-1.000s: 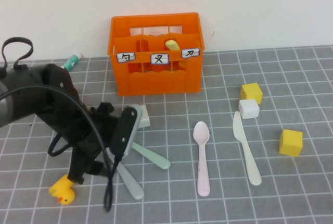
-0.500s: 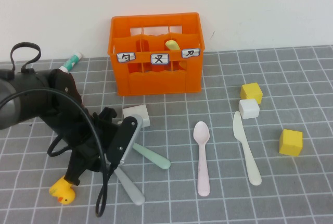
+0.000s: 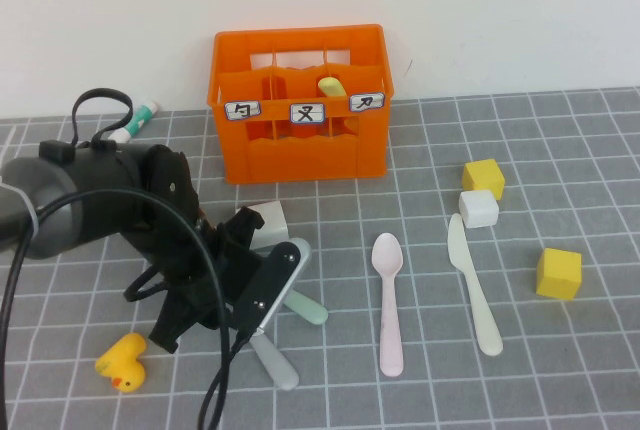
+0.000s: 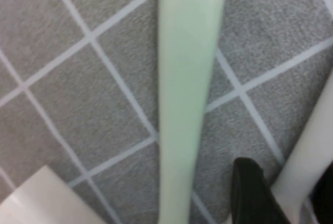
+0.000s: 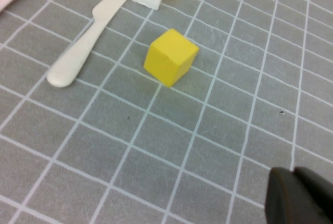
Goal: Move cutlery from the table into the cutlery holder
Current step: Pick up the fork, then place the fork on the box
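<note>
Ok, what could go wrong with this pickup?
The left claw sits low over the mint-green spoon and grey fork, which lie side by side: it may catch both or flick one away. The white block lies close beside it and could get shoved. The right claw, shut, hangs near a yellow cube, uninvolved.

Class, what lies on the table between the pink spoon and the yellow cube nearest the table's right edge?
In the high view, the cream knife lies between the pink spoon and that yellow cube.
</note>
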